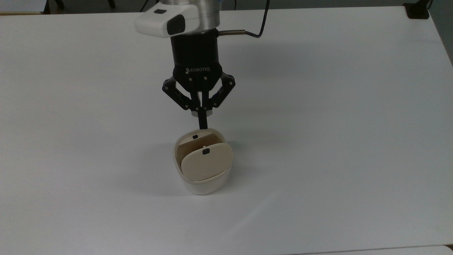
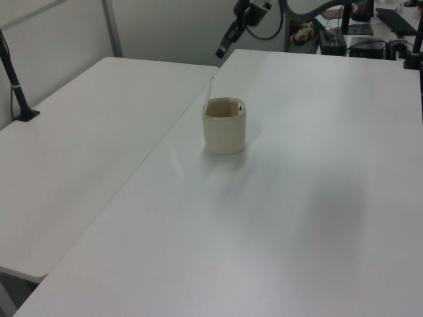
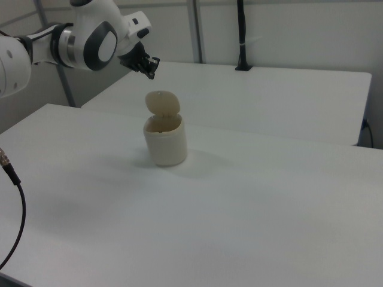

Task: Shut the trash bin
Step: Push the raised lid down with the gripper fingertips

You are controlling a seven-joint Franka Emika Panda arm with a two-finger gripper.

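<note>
The bin stands upright near the middle of the white bench, its lid raised on its hinge and standing close to upright; in the top view the lid's face and its black tab are turned toward the camera. The claw hangs above the bench with its 2 fingers pressed together and nothing between them, its tip just over the bin's far rim in the top view, and in the right view above and to the right view's left of the lid.

The step in hand is probably the approach for a push. To do it well, the closed tip should get behind the lid's back face, near its top edge, then sweep over and down along the hinge's arc. A light touch matters: the bin looks light, so a sideways shove could slide or tip it.

Room is plentiful. The bench is bare on every side of the bin, and its edges lie well apart from it. In the left view a seam with a 2nd bench runs near the bin
</note>
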